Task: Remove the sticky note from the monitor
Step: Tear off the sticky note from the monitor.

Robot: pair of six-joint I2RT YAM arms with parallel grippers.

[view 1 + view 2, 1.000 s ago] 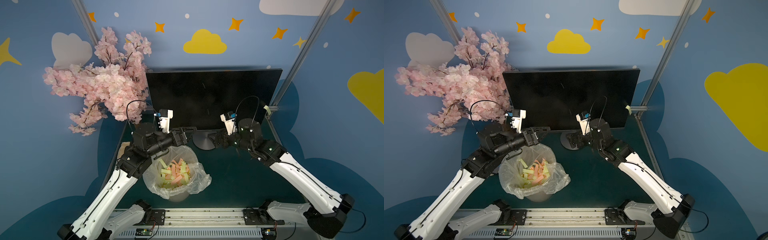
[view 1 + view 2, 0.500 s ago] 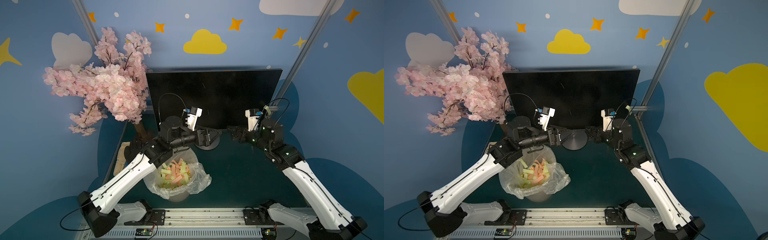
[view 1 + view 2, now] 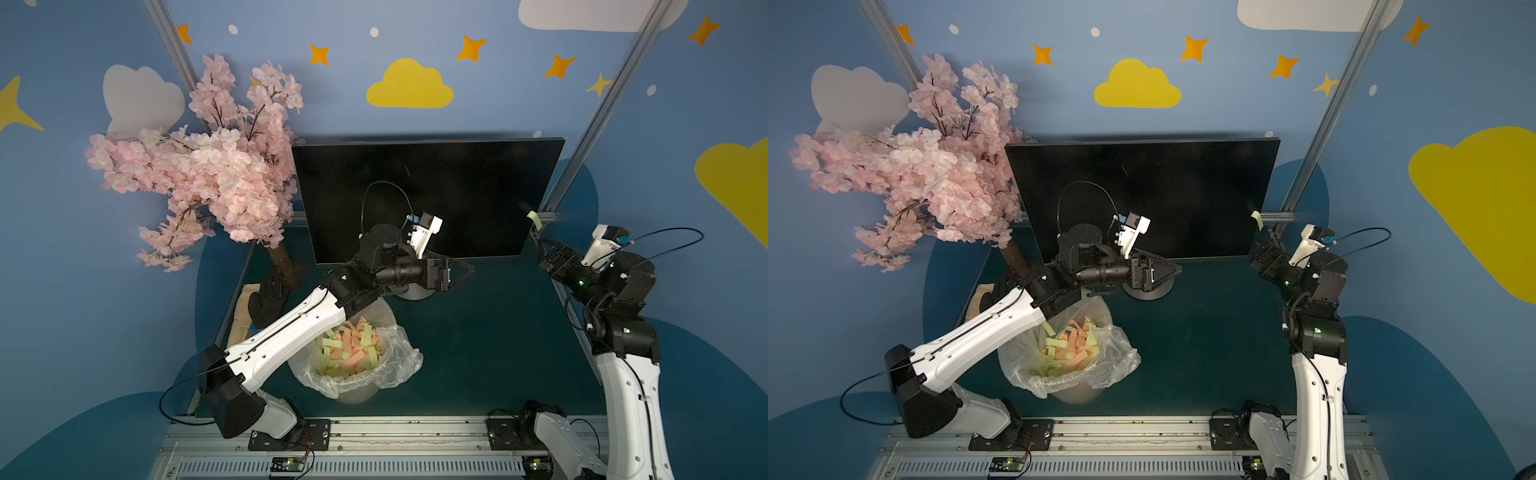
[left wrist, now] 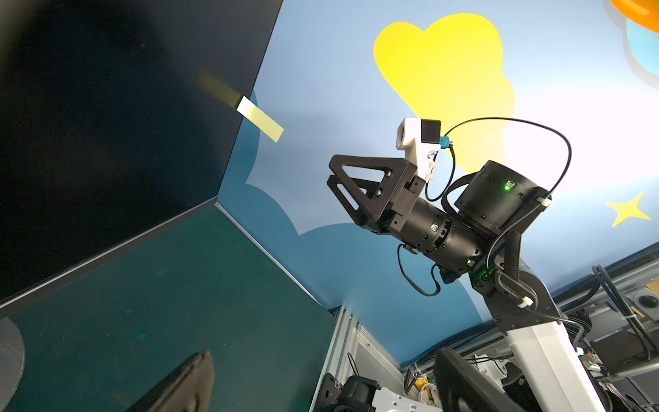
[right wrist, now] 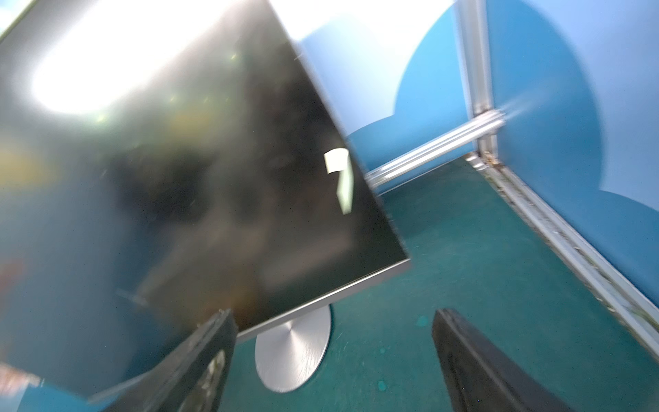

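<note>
Pale yellow paper, the sticky note clings to the monitor at the screen edge on the right arm's side, in the lower half of that edge. In the left wrist view the sticky note is a narrow strip, fixed by one end at the edge, with the rest jutting out past it over the blue wall. The right wrist view is blurred, yet the strip shows there too, curled near the same edge.

The right tool is raised beside that edge, just under the note and pointing at it. From the left wrist camera a clear gap shows between the right tool and the strip, so they are apart. Its fingers stand wide and hold nothing.

The left tool is held high in front of the screen, above the monitor's round grey base. It is turned toward the right arm's side, spread wide and empty.

On the dark green bench, under the left forearm, stands a bin lined with clear plastic and filled with pink and yellow-green strips. A pink blossom tree stands at the monitor's other side.
</note>
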